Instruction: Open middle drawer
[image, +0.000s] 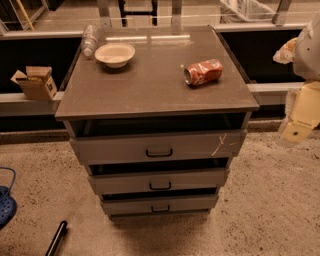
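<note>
A grey metal cabinet (155, 85) stands in the middle with three stacked drawers. The middle drawer (159, 180) has a plain grey front and a small dark loop handle (160, 186). A dark gap shows above its front. The top drawer (159, 147) is the widest and bears a pale scratch on the right. The bottom drawer (160, 204) is the narrowest. My gripper (297, 127), on a cream arm, hangs at the far right edge. It is higher than the cabinet top, well clear of the cabinet and touching nothing.
On the cabinet top lie a white bowl (115, 54), a clear plastic bottle (89, 40) and a red can on its side (202, 72). A cardboard box (35, 82) sits on a ledge at left. A blue object (6, 205) and a black bar (56, 239) lie on the floor at left.
</note>
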